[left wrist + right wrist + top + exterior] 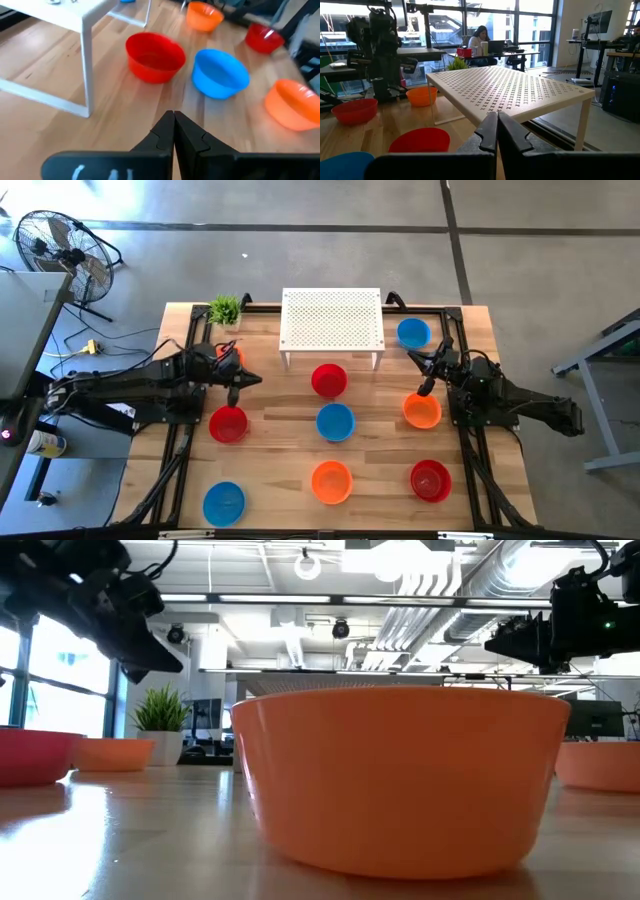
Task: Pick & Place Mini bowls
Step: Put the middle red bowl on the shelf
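Several mini bowls in red, blue and orange stand upright on the wooden table. In the high view a red bowl (329, 380), a blue bowl (335, 421) and an orange bowl (331, 481) form a middle column. My left gripper (236, 387) is shut and raised above the table, between an orange bowl (231, 352) and a red bowl (228, 423). Its wrist view shows the shut fingers (174, 122) pointing at the red bowl (155, 56) and blue bowl (220, 72). My right gripper (426, 386) is shut and raised beside an orange bowl (422, 411); its tips (497, 120) face the stand.
A white perforated stand (332, 320) sits at the table's far middle, with a small green plant (226, 309) to its left and a blue bowl (413, 333) to its right. A blue bowl (224, 503) and a red bowl (430, 480) stand near the front edge. A person sits far behind (481, 36).
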Motion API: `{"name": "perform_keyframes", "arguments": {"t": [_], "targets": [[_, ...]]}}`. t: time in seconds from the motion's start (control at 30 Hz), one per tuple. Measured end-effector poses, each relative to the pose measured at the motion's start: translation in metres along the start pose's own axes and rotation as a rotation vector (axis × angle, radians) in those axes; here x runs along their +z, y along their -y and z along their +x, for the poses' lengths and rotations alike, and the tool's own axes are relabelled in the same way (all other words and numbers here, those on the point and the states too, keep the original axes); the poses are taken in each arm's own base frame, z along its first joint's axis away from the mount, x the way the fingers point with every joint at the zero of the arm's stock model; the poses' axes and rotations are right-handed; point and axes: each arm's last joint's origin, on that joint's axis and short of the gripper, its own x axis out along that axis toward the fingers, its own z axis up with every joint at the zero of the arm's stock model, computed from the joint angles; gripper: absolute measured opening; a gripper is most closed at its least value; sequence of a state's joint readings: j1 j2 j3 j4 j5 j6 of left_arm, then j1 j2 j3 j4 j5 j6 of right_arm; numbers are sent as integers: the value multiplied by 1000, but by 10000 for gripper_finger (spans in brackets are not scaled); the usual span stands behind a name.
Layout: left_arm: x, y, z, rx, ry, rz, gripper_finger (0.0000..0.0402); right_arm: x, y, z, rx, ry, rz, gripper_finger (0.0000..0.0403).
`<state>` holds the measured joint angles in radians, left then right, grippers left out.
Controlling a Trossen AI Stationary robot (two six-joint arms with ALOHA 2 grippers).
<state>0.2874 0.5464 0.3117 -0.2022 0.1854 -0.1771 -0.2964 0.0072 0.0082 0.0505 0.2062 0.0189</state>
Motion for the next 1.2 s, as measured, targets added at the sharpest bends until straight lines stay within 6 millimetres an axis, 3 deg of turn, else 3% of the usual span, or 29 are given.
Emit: {"name": "perform_keyframes", "arguments": {"t": [0.3,0.87,1.03,1.2], "targets": [[13,0,3,80,-93,34,1,0,0,0,0,0,0,0],[3,-1,1,134,-183,-73,1,0,0,0,0,0,0,0],[4,9,1,168,-184,-28,1,0,0,0,0,0,0,0],[19,25,-3,172,-177,-16,1,0,0,0,0,0,0,0]]}}
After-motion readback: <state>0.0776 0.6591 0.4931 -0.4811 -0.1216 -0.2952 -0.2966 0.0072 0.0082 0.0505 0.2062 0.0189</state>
